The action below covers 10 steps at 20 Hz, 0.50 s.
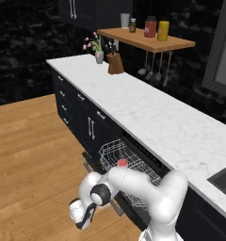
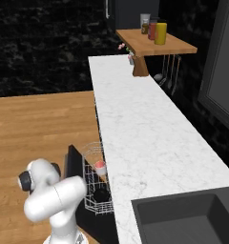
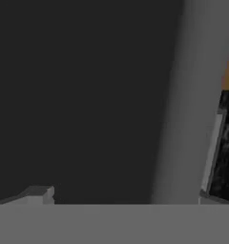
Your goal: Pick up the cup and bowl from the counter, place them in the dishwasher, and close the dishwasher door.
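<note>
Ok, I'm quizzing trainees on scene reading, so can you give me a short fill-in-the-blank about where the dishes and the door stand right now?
1. The cup, red on top, sits in the white wire ____ of the dishwasher.
2. The bowl in that rack is ____ in colour.
3. The dishwasher door is not yet ____.
4. The yellow jar stands on the wooden ____.

Missing words: rack; black; closed; shelf

Even soft light; dim, blurry hand view.
</note>
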Motion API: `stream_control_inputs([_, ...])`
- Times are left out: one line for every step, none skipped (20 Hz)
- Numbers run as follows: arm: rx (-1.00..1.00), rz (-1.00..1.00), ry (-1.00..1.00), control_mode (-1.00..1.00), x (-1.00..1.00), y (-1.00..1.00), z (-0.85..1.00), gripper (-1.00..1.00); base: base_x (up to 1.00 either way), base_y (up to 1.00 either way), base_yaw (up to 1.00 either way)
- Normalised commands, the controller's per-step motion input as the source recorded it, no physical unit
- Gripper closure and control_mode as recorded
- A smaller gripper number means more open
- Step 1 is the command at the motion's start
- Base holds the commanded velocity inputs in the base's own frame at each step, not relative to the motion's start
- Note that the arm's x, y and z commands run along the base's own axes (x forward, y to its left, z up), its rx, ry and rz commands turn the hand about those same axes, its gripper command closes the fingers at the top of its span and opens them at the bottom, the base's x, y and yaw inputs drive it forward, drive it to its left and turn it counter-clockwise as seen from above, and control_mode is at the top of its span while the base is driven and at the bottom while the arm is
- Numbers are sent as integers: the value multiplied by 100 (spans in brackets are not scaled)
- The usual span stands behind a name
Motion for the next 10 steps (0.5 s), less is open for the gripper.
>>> stream_control_inputs([-8,-7,0,-100,34,-100,34,-100,0,0,0])
stream_control_inputs([-7,-7,0,-100,36,-100,31,-100,0,0,0])
stream_control_inputs([-6,-7,0,-100,36,-100,26,-100,0,0,0])
stream_control_inputs([-5,-6,0,-100,34,-100,24,-100,0,0,0])
stream_control_inputs([-5,-5,0,-100,36,-100,21,-100,0,0,0])
stream_control_inputs([-4,-5,0,-100,38,-100,16,-100,0,0,0])
stream_control_inputs([-4,-5,0,-100,39,-100,14,-100,0,0,0])
stream_control_inputs([-3,-5,0,-100,39,-100,12,-100,0,0,0])
stream_control_inputs([-2,-5,0,-100,36,-100,14,-100,0,0,0])
stream_control_inputs([0,-4,0,-100,37,-100,11,-100,0,0,0])
